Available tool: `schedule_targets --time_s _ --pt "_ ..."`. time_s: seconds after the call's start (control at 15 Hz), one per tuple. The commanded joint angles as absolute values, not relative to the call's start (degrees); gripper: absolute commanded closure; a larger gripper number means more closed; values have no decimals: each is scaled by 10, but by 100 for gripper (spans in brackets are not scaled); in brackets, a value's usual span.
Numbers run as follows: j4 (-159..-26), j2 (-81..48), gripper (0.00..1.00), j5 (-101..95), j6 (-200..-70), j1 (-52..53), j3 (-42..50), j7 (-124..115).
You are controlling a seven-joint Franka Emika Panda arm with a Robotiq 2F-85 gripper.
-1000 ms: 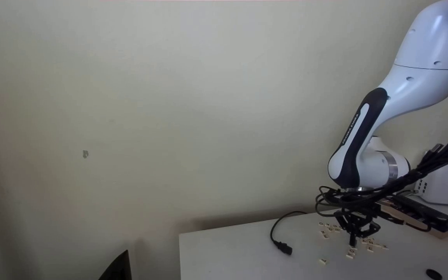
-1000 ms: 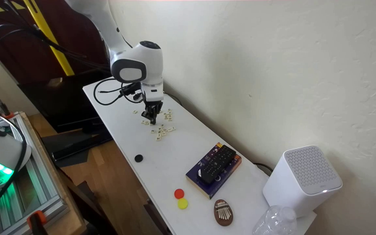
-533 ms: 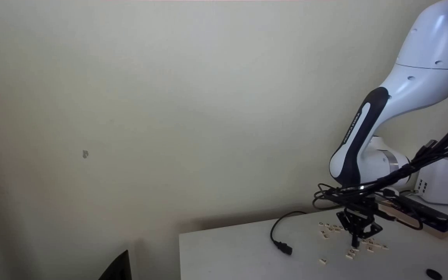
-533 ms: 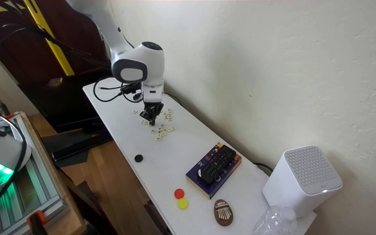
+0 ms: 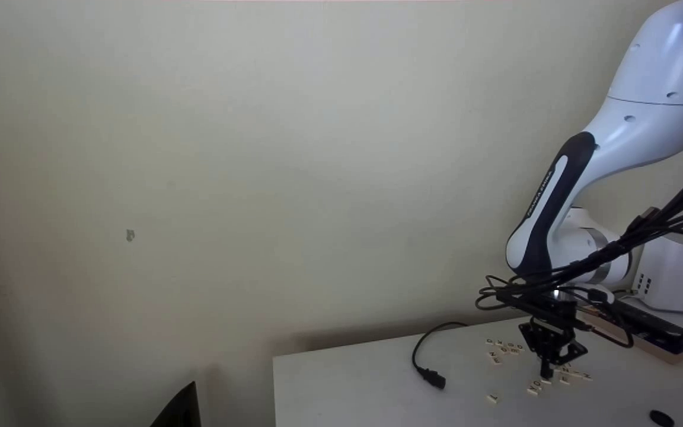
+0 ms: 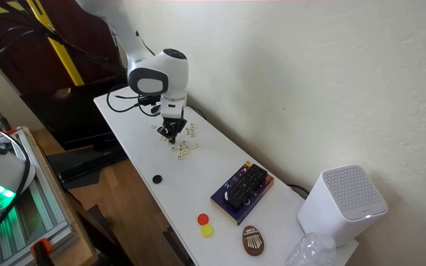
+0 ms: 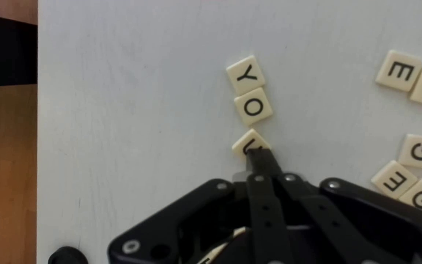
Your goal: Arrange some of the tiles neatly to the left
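Observation:
The tiles are small cream letter pieces on the white table. In the wrist view, the Y tile (image 7: pixel 245 75) and O tile (image 7: pixel 253 106) touch in a slanted line. The U tile (image 7: pixel 251 140) lies just below them, rotated and slightly apart. My gripper (image 7: pixel 264 156) is shut, its fingertips over the U tile and hiding part of it. Other tiles, E (image 7: pixel 399 71) and G (image 7: pixel 420 151), lie to the right. The gripper also shows low at the table in both exterior views (image 5: pixel 546 373) (image 6: pixel 172 141), between tile clusters (image 6: pixel 190 130) (image 6: pixel 181 149). A lone tile (image 5: pixel 492 398) lies apart.
A black disc (image 6: pixel 157 179) lies near the table's edge. Farther along are a book (image 6: pixel 220 199) with a black remote (image 6: pixel 246 186), red (image 6: pixel 203 219) and yellow (image 6: pixel 207 230) discs, a brown thumb piano (image 6: pixel 253 241), and a white box (image 6: pixel 340 207). A black cable (image 5: pixel 433 378) lies beyond the tiles.
My shut gripper has moved a little to the right in an exterior view, staying low. The tile at its fingertips has shifted the same way, away from the O tile.

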State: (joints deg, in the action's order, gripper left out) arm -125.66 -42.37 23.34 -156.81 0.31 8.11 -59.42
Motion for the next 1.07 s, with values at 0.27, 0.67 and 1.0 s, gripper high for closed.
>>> schedule_targets --time_s 0.27,0.67,1.0 --pt "-1243 -437 100 259 -1557 -18 65 -630" --pt "-1240 -436 100 259 -1555 -21 63 -649" --pt "-1236 -435 100 255 -1556 -17 65 -660"
